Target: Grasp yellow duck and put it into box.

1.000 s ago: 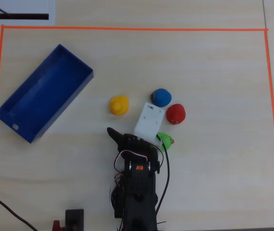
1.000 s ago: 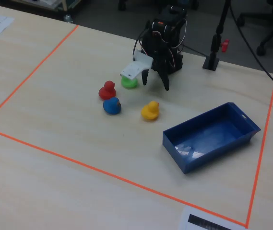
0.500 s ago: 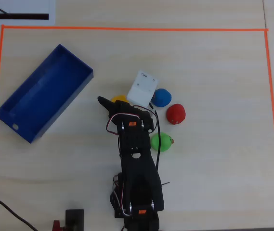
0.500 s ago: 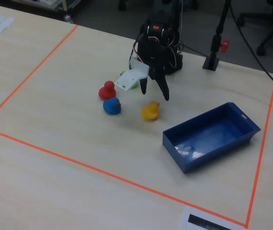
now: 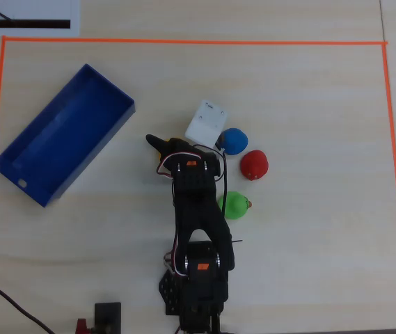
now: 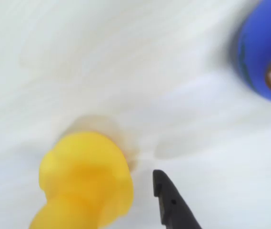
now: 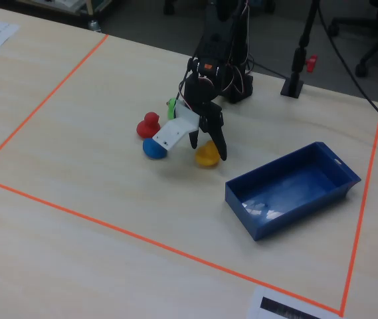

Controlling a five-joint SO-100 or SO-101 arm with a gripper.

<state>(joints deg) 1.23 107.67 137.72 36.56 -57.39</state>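
Pale wood counter [image 5: 309, 90] with orange tape border [image 5: 184, 42]; overhead: blue box [image 5: 65, 132] left, arm over the middle, blue [image 5: 235, 140], red [image 5: 255, 165], green [image 5: 234, 205] ducks right. Wrist: yellow duck [image 6: 85, 179] blurred, one black fingertip [image 6: 171, 200] just beside. Fixed: hand [image 7: 206, 149] open, straddling yellow duck on counter, not clamped.

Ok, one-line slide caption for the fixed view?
Open gripper straddles the yellow duck on the table, blue duck and red duck beside it, blue box empty nearby.
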